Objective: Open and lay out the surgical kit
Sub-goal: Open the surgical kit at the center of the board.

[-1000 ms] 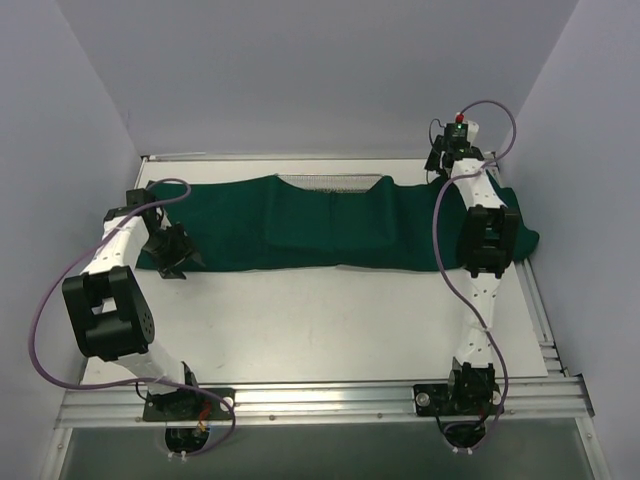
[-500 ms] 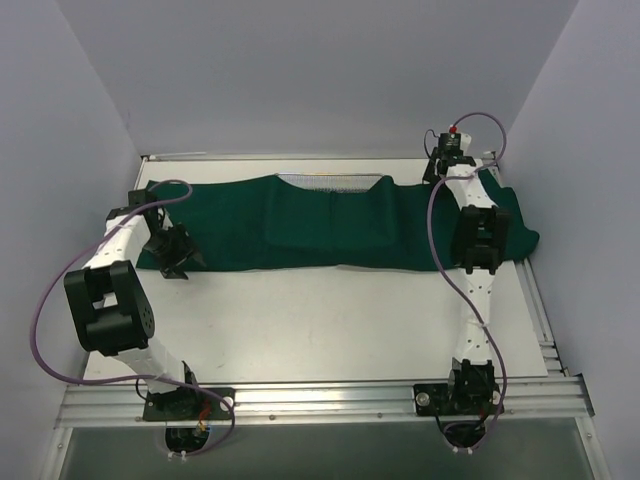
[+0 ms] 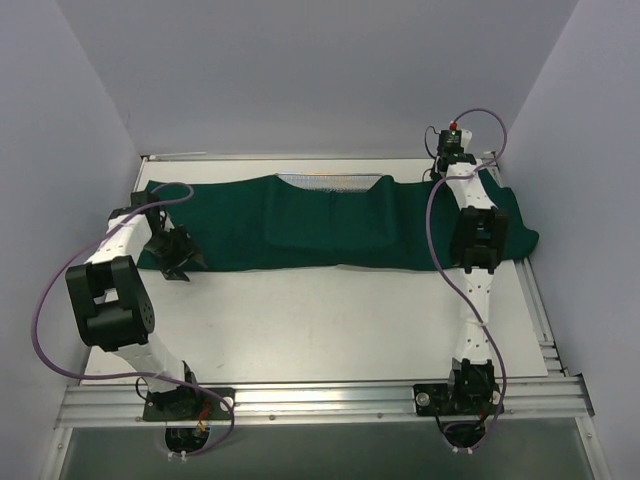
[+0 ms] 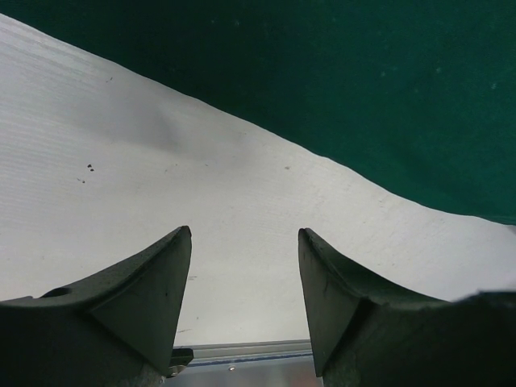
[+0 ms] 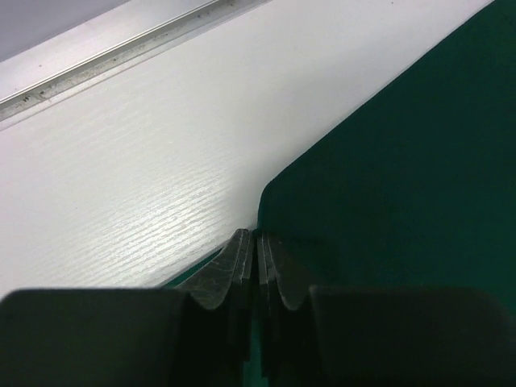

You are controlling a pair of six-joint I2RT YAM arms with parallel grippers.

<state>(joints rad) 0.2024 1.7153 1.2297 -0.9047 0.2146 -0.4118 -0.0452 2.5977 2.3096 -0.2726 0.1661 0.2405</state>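
1. The green cloth (image 3: 330,225) lies spread in a long band across the far half of the white table (image 3: 330,320), reaching from the left side to the right edge.
2. A thin strip of the silver mesh tray (image 3: 330,180) shows at the cloth's far edge, near the middle. The rest is under the cloth.
3. The left pincer (image 4: 244,242) has its jaws wide apart and holds nothing. It hangs over bare table just beside the cloth's near edge, at the left end.
4. The right pincer (image 5: 255,242) has its jaws pressed together on the cloth's far edge, toward the right but short of the corner, with green showing on both sides of the tips.
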